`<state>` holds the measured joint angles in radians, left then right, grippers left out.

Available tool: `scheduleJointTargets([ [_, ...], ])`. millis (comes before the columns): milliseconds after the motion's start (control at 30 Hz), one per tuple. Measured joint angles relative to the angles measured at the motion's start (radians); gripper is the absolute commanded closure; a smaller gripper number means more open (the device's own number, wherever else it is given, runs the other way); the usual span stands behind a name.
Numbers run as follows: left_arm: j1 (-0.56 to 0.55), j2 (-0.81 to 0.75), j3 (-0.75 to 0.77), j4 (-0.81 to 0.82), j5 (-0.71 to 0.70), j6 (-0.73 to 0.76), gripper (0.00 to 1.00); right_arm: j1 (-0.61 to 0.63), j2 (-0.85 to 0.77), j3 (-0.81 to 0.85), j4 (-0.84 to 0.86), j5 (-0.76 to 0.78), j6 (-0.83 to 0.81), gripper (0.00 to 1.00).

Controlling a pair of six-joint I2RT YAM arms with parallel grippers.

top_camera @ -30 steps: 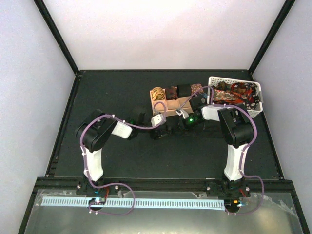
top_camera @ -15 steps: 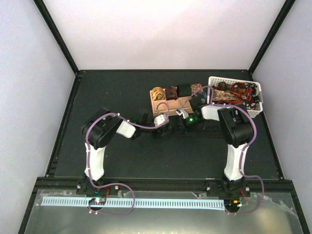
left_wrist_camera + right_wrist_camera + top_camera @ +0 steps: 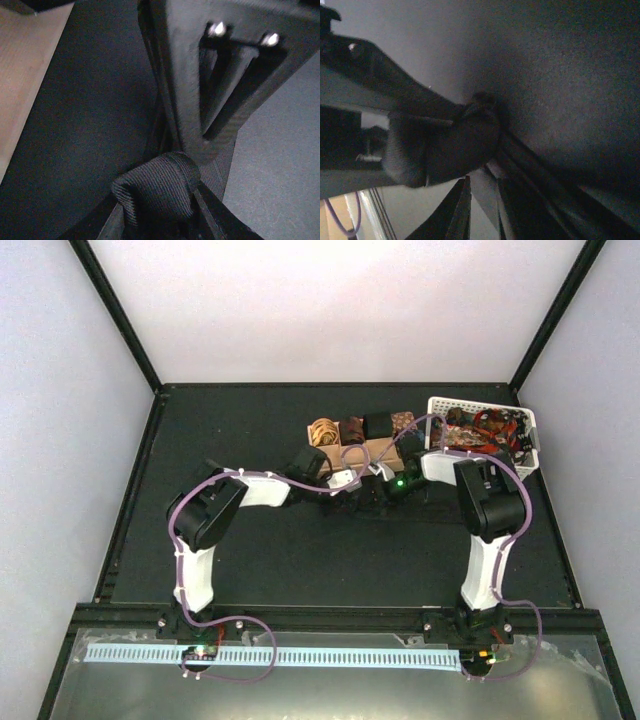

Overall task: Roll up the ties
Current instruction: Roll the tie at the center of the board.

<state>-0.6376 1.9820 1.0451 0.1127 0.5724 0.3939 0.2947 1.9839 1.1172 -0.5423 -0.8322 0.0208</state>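
A dark striped tie, rolled into a coil (image 3: 155, 192), sits between my two grippers on the black table, just in front of the wooden tray. My left gripper (image 3: 347, 483) is shut on the coil, its fingers (image 3: 116, 220) on either side. My right gripper (image 3: 388, 483) meets it from the right. In the right wrist view its fingers (image 3: 464, 210) close in on the same coil (image 3: 445, 150), and a strip of the tie (image 3: 225, 167) runs under its finger (image 3: 190, 90). In the top view the coil is hidden between the gripper heads.
The tan wooden tray (image 3: 372, 454) lies just behind the grippers and holds gold (image 3: 323, 430), brown (image 3: 351, 428), black (image 3: 377, 424) and patterned (image 3: 403, 421) coils. A white perforated basket (image 3: 527, 455) with several loose ties stands at the back right.
My left arm has stretched to the right and slightly away, bringing its gripper up against the right gripper near the tray. The right gripper has shifted slightly towards the tray.
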Motion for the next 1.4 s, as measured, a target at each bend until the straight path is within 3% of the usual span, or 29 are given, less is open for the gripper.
scheduleJointTargets([
  [167, -0.011, 0.0, 0.035, -0.077, -0.031, 0.044, 0.73, -0.032, -0.043, -0.02, -0.037, -0.055, -0.018, 0.58],
  [533, -0.039, 0.0, 0.082, -0.158, -0.1, 0.096, 0.72, -0.019, -0.113, -0.066, 0.072, -0.138, 0.107, 0.61],
  [1000, -0.054, 0.0, 0.105, -0.204, -0.143, 0.13, 0.7, -0.011, -0.058, -0.065, 0.148, -0.108, 0.168, 0.69],
  [1200, -0.063, 0.002, 0.12, -0.234, -0.167, 0.141, 0.68, -0.01, -0.051, -0.061, 0.151, -0.105, 0.163, 0.97],
  [1400, -0.064, 0.008, 0.132, -0.247, -0.175, 0.137, 0.63, -0.009, -0.051, -0.052, 0.127, -0.09, 0.125, 0.99],
])
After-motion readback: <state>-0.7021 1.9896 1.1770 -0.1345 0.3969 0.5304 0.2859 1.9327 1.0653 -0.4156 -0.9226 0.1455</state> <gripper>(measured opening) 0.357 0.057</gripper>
